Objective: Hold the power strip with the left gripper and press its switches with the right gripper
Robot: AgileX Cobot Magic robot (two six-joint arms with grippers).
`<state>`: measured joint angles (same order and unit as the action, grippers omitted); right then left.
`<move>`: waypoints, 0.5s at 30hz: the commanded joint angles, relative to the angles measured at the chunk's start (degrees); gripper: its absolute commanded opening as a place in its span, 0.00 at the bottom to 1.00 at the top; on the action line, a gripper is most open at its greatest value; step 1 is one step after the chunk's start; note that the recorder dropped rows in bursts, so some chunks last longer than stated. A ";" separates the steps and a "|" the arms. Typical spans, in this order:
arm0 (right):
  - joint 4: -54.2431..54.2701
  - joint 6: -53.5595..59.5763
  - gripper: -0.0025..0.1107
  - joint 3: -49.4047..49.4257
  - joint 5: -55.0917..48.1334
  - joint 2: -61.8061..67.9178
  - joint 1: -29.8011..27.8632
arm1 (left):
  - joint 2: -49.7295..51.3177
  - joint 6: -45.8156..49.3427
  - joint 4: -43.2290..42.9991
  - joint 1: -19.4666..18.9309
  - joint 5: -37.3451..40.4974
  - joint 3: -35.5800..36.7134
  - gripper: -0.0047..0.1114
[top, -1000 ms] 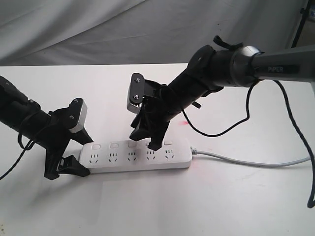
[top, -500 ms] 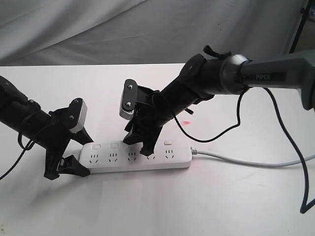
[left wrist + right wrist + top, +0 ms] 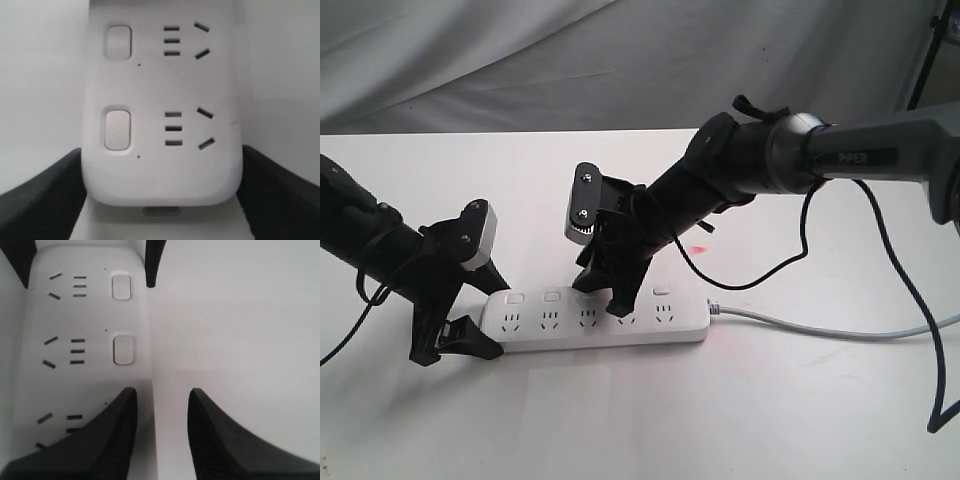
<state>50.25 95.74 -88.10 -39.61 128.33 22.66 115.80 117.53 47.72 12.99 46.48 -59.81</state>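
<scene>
The white power strip (image 3: pixel 595 318) lies flat on the table, its grey cable (image 3: pixel 820 328) running off to the right. My left gripper (image 3: pixel 492 318) (image 3: pixel 162 151) is shut on the strip's left end, a black finger (image 3: pixel 40 200) against each long side. Two switches (image 3: pixel 117 130) show just ahead of that end. My right gripper (image 3: pixel 603 295) (image 3: pixel 162 394) hangs open over the middle of the strip. One finger (image 3: pixel 112 435) covers the spot of the third switch from the held end; the other is over the table beyond the strip. Whether it touches the switch cannot be told.
A grey cloth (image 3: pixel 520 60) hangs behind the white table (image 3: pixel 650 420). A thin black cable (image 3: pixel 760 272) loops down from the right arm onto the table behind the strip. A faint red spot (image 3: pixel 698 247) lies on the table there.
My right gripper has shifted left along the strip by less than one switch, mostly in the first half second. The left gripper and the strip have stayed put.
</scene>
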 commanded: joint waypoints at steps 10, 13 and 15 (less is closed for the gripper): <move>-3.07 1.66 0.32 0.34 -0.47 1.28 0.08 | -0.18 -0.53 -0.33 0.31 -0.23 -0.17 0.66; -3.81 1.66 0.32 0.34 -0.47 2.11 0.08 | -0.18 -0.53 -0.33 0.31 -0.23 -0.17 0.66; -3.81 1.66 0.32 0.34 -0.71 3.05 0.08 | -0.18 -0.53 -0.33 0.31 -0.23 -0.17 0.66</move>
<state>49.70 96.53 -88.43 -39.72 129.39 22.66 115.80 117.53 47.72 12.99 46.48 -59.81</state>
